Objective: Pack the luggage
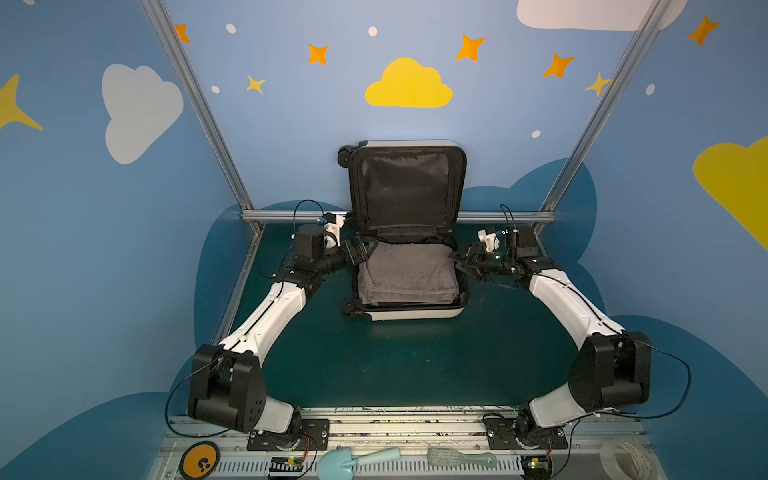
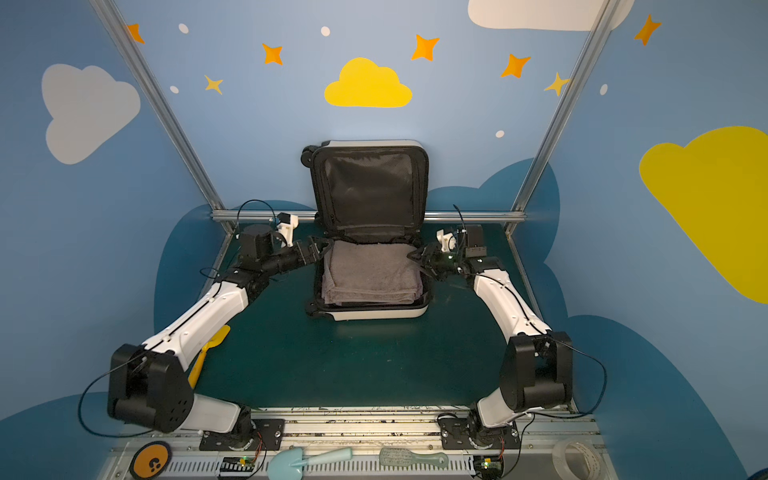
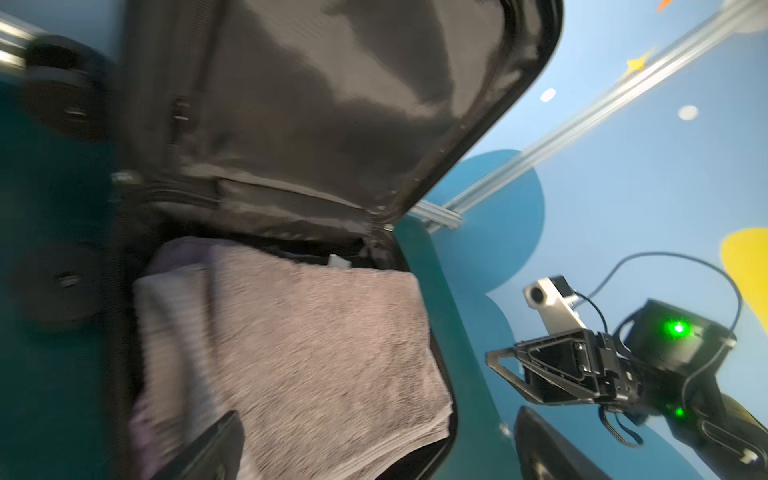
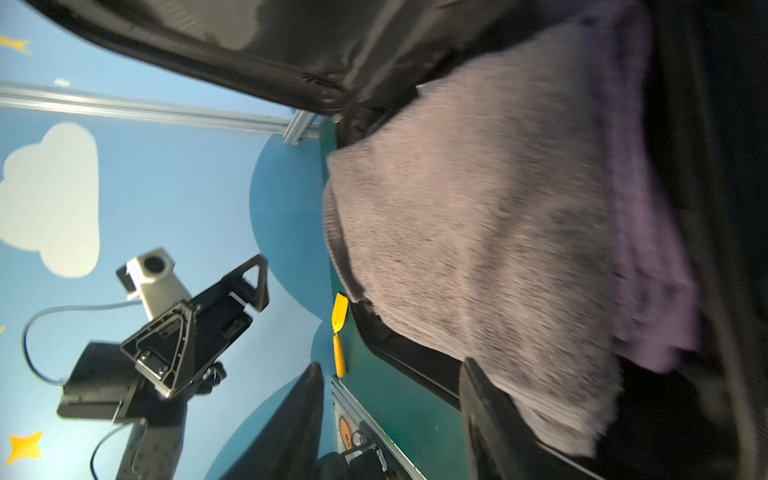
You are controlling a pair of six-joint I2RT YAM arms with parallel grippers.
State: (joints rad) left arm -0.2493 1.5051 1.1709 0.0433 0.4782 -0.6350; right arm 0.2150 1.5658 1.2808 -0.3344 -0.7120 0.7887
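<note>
The luggage (image 1: 409,314) lies open at the back middle of the green table (image 1: 415,365), with its lid standing upright. A folded grey towel (image 1: 409,272) fills the lower half and rises over the rim. Because of this, I think the lid may not close flat, or the zipper may catch the cloth. The left gripper (image 1: 369,248) is at the towel's far left corner and the right gripper (image 1: 459,262) just beside its right edge. Both have fingers spread and hold nothing. Both arms reach low, wrists turned inward.
</note>
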